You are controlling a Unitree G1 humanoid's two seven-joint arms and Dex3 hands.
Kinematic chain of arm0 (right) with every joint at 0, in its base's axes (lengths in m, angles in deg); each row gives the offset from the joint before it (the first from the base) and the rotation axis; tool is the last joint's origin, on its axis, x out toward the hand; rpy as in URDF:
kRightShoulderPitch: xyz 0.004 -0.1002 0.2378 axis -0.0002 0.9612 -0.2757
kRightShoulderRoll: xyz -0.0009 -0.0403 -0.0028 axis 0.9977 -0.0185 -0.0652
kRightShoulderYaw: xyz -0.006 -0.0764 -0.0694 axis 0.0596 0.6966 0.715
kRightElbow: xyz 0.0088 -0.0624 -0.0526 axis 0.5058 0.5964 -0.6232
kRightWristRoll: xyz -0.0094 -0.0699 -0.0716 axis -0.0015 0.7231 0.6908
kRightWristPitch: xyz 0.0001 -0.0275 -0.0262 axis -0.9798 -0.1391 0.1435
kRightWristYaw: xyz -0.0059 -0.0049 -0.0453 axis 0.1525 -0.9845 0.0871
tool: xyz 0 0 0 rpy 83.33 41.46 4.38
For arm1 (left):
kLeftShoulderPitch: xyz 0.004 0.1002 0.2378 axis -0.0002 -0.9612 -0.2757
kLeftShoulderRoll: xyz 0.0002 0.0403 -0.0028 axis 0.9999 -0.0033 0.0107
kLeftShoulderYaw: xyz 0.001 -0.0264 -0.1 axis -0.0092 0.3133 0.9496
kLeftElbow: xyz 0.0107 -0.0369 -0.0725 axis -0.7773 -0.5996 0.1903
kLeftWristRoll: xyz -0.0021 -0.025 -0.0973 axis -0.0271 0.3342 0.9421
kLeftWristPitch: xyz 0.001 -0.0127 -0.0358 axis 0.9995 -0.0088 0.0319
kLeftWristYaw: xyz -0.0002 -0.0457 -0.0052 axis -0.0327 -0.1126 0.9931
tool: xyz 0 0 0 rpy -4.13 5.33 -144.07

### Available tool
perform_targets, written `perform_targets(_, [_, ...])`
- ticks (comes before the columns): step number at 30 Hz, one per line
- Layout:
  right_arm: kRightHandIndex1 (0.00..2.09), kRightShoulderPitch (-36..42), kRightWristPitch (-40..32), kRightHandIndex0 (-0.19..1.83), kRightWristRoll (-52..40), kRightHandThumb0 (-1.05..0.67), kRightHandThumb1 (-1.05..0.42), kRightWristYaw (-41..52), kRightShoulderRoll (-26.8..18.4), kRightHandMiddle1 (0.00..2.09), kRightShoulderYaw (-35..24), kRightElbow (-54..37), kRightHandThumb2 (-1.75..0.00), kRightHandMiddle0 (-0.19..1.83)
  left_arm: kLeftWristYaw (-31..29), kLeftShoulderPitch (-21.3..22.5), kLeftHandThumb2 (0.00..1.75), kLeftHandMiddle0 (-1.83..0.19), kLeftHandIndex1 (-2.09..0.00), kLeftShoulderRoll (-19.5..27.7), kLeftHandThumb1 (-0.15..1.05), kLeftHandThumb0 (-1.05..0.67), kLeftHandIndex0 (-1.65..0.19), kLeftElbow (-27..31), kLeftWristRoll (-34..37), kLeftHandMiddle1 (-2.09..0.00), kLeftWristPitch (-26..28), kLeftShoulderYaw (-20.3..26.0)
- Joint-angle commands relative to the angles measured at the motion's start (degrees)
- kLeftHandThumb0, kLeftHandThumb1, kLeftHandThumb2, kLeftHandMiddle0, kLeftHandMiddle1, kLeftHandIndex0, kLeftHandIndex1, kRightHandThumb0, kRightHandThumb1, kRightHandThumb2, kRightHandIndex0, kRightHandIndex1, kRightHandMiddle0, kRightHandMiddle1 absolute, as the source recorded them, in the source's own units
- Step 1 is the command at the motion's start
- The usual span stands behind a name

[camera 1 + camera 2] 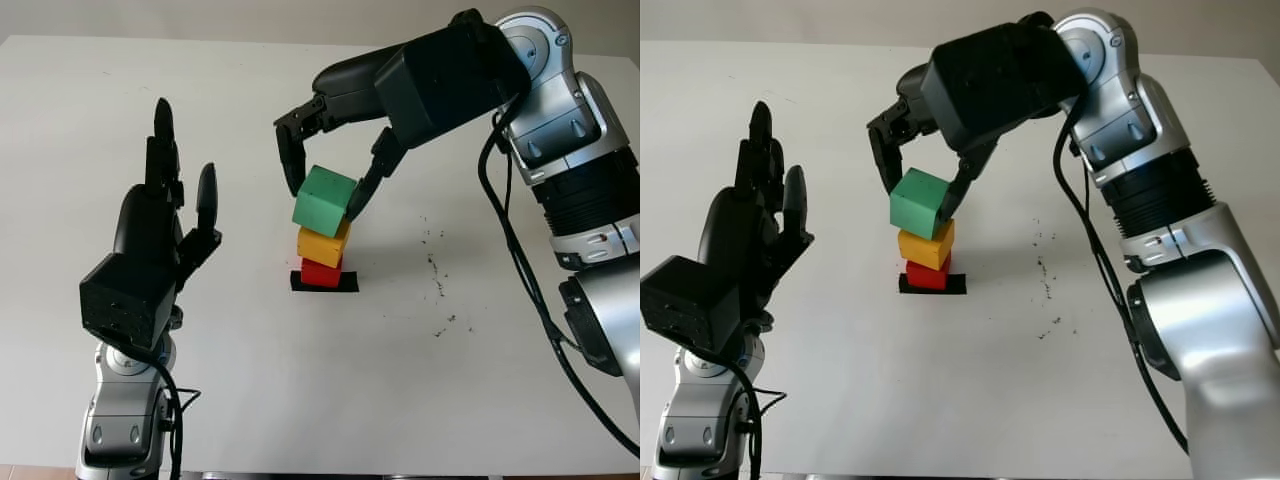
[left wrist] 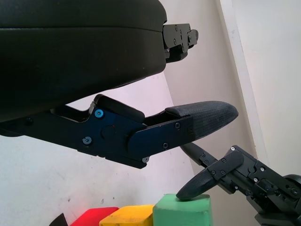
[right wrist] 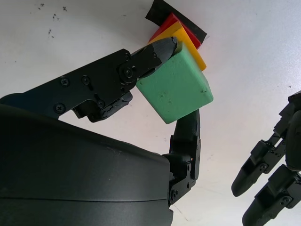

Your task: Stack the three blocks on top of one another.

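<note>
Green block held atop the stack

The right hand (image 1: 330,175) grips the green block (image 1: 325,201), tilted, on the yellow block (image 1: 323,245) over the red block (image 1: 321,273), on a black patch (image 1: 347,284) mid-table (image 1: 300,400). The right wrist view shows fingers (image 3: 157,52) pinching opposite faces. The left hand (image 1: 160,240), open, stands well apart to the left.
</note>
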Motion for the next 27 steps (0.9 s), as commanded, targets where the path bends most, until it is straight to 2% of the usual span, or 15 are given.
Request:
perform_targets(1, [0.04, -0.21, 0.29, 0.18, -0.31, -0.35, -0.95, 0.19, 0.31, 1.74, -0.37, -0.02, -0.06, 0.27, -0.08, -0.57, 0.70, 0.14, -0.05, 0.19, 1.05, -0.80, 0.12, 0.21, -0.09, -0.05, -0.37, -0.08])
perform_targets(17, [0.05, 0.28, 1.22, 0.18, -0.03, -0.35, -0.96, 0.99, 0.19, 1.80, -0.13, 0.68, -0.06, 0.25, 0.01, -0.78, 0.69, 0.14, -0.05, -0.27, 1.05, -0.80, 0.13, 0.46, -0.02, -0.05, -0.23, -0.10])
perform_targets(27, [0.05, 0.74, 4.42, 0.18, -0.13, -0.38, -0.95, 1.25, 0.03, 1.74, -0.01, 1.62, -0.05, 0.26, 0.04, -0.84, 0.68, 0.15, -0.05, -0.32, 1.05, -0.80, 0.12, 0.61, -0.18, -0.05, -0.11, -0.14])
